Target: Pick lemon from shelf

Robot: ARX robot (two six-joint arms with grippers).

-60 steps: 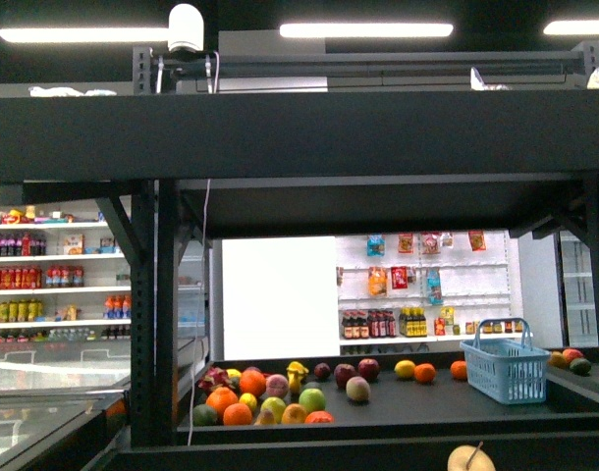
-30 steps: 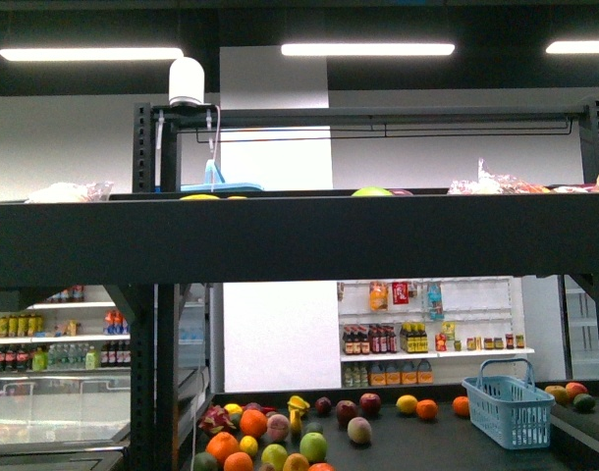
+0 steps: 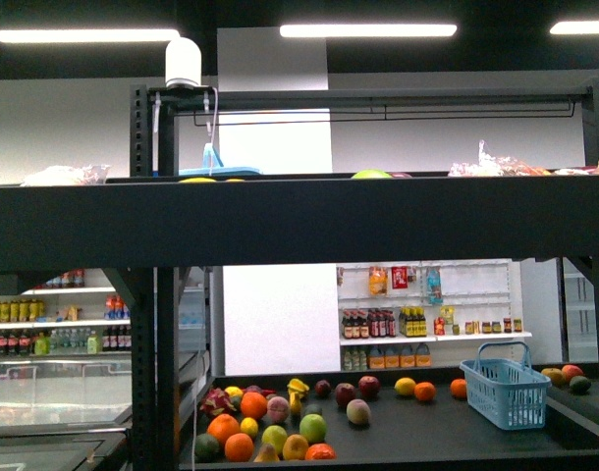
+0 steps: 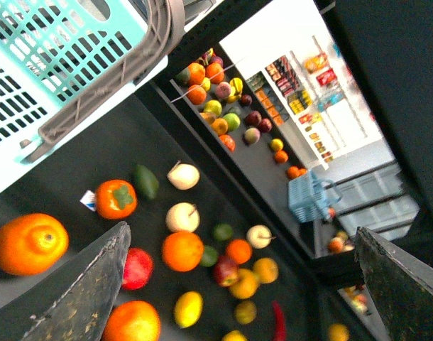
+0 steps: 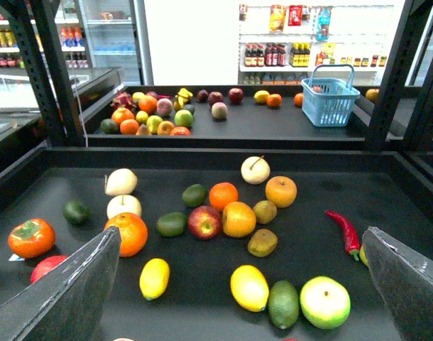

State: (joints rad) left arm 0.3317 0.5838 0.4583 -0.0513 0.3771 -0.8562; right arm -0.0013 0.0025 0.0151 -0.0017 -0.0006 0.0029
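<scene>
Lemon [image 5: 154, 278] loose on dark shelf [image 5: 330, 206], near orange [image 5: 128, 233], not touching. Second yellow oval [image 5: 249, 287] just beside green fruit [image 5: 283, 303], so you have two candidates; take the tapered one. Likely light, firm, smooth, prone to roll: grip across short middle, not ends. Right gripper [image 5: 239, 234] jaws wide apart, empty; left gripper [image 4: 241, 229] likewise. One chili [image 5: 342, 229].
</scene>
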